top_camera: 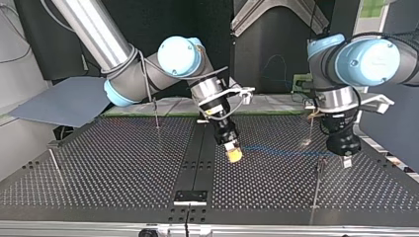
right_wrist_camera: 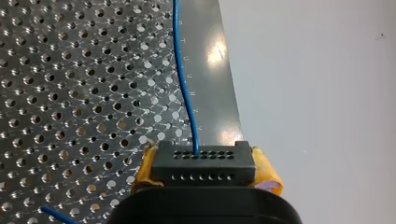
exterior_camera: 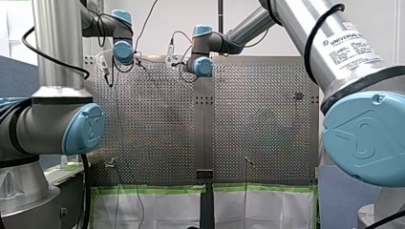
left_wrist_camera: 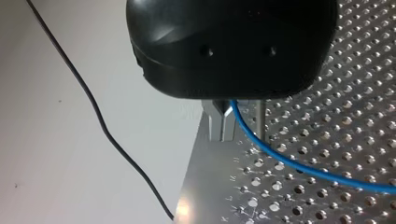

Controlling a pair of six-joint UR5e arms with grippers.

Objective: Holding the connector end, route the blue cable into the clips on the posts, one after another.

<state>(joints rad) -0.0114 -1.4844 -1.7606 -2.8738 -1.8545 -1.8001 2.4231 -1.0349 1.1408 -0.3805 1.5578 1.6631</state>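
My right gripper [top_camera: 232, 154] is clamped on the black connector [right_wrist_camera: 201, 173]. Its yellow pads [right_wrist_camera: 145, 170] press the connector's two short sides. In the top view it hangs just beside the table's dark middle strip [top_camera: 195, 163], on that view's right side.

The blue cable [right_wrist_camera: 186, 88] leaves the connector's pin face. It runs low over the perforated table [top_camera: 123, 163], away from the strip, to my left gripper [top_camera: 345, 159], which hangs well apart from the strip. In the left wrist view the cable comes out from under that gripper, but I cannot tell whether it is pinched or merely guided.

One thin post [top_camera: 317, 190] stands near my left gripper. Two more posts stand on the other side of the strip. I see the cable seated in no clip yet, though the clips are too small to make out.

The cable looks thin, light and limp, so it will likely sag and wander unless kept lightly taut between two holds. The connector is the rigid part and the right place to grip. A second hold a little along the cable would steer it into a clip. Pulling hard could strain the joint at the connector or bend a slim post.
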